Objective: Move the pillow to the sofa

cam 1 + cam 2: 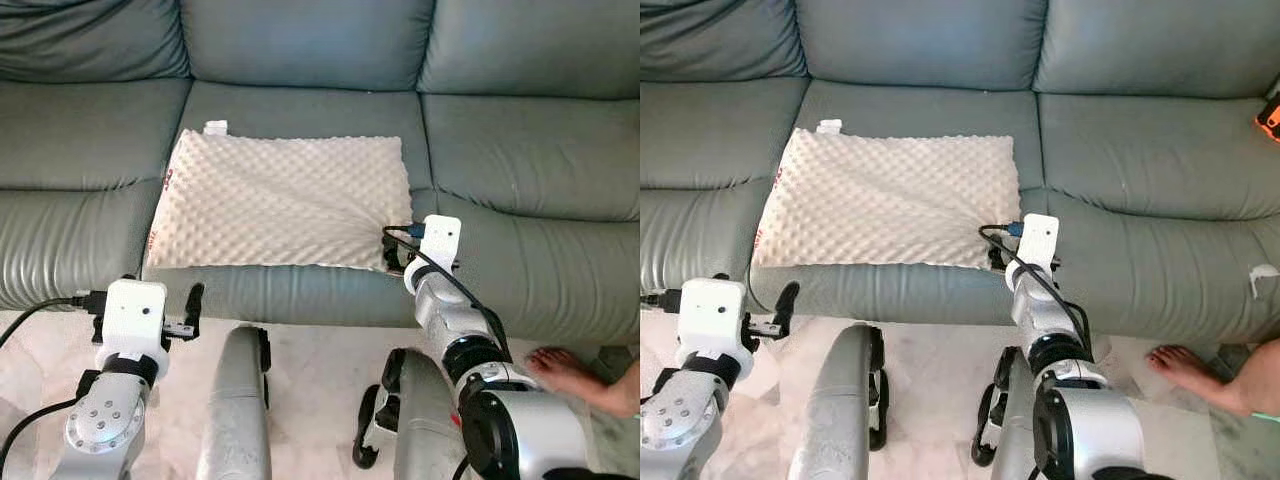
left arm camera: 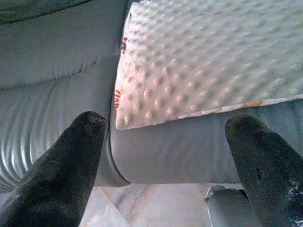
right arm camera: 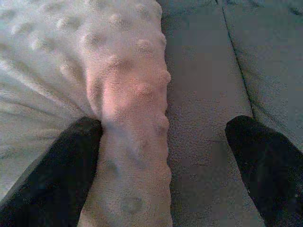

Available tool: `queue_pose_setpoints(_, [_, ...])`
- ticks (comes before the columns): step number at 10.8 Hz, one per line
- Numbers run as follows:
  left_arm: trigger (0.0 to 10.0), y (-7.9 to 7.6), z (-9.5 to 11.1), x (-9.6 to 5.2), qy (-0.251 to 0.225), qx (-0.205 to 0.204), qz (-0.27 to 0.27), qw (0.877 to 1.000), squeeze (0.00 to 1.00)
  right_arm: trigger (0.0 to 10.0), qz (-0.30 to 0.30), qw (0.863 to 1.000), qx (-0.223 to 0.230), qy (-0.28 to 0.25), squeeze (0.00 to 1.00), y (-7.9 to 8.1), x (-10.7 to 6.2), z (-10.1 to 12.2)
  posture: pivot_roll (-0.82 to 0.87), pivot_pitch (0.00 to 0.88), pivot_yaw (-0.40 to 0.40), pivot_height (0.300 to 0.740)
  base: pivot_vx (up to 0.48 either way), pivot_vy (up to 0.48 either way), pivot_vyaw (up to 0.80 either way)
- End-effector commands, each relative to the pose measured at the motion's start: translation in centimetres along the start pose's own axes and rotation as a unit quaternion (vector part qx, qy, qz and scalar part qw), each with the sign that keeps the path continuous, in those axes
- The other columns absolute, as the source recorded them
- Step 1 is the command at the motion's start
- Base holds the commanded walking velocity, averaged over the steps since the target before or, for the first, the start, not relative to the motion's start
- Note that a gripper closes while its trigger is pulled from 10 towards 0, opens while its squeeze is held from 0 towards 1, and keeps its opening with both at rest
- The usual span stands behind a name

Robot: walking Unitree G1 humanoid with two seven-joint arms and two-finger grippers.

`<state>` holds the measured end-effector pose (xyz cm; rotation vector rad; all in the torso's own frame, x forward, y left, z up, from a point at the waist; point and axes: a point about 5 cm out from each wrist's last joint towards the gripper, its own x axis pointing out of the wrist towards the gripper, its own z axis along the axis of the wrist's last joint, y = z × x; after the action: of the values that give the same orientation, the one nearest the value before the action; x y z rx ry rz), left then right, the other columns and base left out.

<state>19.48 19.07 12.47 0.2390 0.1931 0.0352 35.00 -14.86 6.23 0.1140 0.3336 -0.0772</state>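
soft, even daylight, no hard glare. head views sharp w/ slight bending at edges. faint shadow under pillow front edge. wrist views grainier, black fingers up close blurred.

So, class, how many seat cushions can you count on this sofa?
3: the left seat cushion, the middle seat cushion under the pillow, the right seat cushion. More may lie beyond the frame.

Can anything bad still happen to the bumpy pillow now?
Maybe. The pillow lies on the sofa with its front edge right at the seat's edge, so a nudge might slide it off. The open right pincer straddles its corner; pulling back could drag it. A person's bare foot rests close to the right arm, so stepping back needs care.
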Motion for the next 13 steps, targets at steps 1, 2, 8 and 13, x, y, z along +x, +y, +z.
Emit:
queue_pose_setpoints(1, [10.0, 0.1, -0.8, -0.1, 0.019, 0.005, 0.001, 1.000, 0.00, 10.0, -0.019, 0.999, -0.005, 0.031, 0.00, -0.8, -0.5, -2.0, 0.24, 0.299, -0.010, 0.620, 0.000, 0.000, 0.00])
queue_pose_setpoints(2, [10.0, 0.2, -0.6, 0.2, 0.013, 0.003, 0.005, 1.000, 0.00, 10.0, -0.003, 1.000, -0.018, -0.009, 0.00, -0.1, -0.4, -0.7, 0.24, 0.289, -0.012, 0.620, 0.000, 0.000, 0.00])
queue_pose_setpoints(8, [10.0, -1.5, 0.7, 3.1, -0.046, -0.014, -0.002, 0.999, 0.00, 10.0, 0.120, 0.968, -0.150, -0.160, 0.00, 3.7, -5.9, -0.5, 0.14, 0.172, -0.023, 0.620, 0.000, 0.000, 0.00])
queue_pose_setpoints(13, [10.0, -2.3, -1.0, 3.8, -0.077, -0.023, 0.041, 0.996, 0.00, 10.0, 0.053, 0.970, -0.144, -0.188, 0.00, -1.5, -9.9, -1.5, 0.08, 0.000, -0.036, 0.620, 0.000, 0.000, 0.00])
